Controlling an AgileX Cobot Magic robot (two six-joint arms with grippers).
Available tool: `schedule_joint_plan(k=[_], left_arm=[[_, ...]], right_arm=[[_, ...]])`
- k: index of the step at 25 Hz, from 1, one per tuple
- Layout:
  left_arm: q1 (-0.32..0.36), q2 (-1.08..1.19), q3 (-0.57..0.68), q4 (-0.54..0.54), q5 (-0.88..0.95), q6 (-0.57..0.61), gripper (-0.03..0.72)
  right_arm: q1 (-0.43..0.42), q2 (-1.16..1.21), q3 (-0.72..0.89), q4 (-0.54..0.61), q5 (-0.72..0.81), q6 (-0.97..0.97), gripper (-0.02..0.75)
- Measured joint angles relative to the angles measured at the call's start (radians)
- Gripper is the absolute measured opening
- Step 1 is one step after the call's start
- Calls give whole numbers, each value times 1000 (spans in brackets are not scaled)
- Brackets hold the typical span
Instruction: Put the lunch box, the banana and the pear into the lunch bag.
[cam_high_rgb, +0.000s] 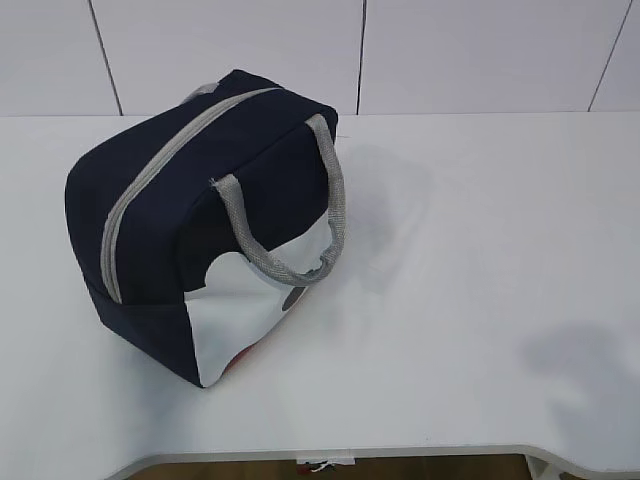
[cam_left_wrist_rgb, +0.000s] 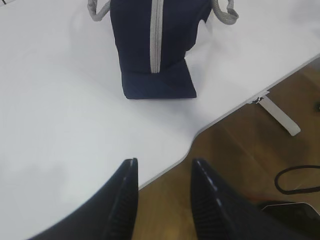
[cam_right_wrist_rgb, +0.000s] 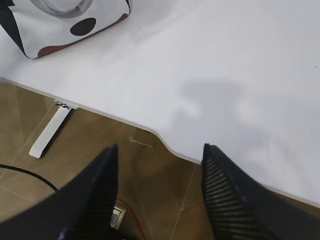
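Note:
The navy-blue lunch bag with a white lower panel stands on the white table at the left, its grey zipper shut and a grey handle hanging on the near side. It also shows in the left wrist view and partly in the right wrist view. The lunch box, banana and pear are out of view. My left gripper is open and empty over the table's front edge. My right gripper is open and empty, also at the front edge. Neither gripper shows in the exterior view.
The table's front edge curves inward near both grippers, with wooden floor below. A white table leg and a black cable lie on the floor. White wall panels stand behind the table.

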Motion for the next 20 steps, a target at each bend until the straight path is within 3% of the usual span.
schedule_joint_plan(k=[12, 20], left_arm=[[0, -291, 269, -14, -97, 0, 246], [0, -294, 302, -18, -133, -12, 238]], right_arm=[[0, -240, 208, -16, 4, -2, 437], [0, -241, 231, -35, -86, -2, 437]])
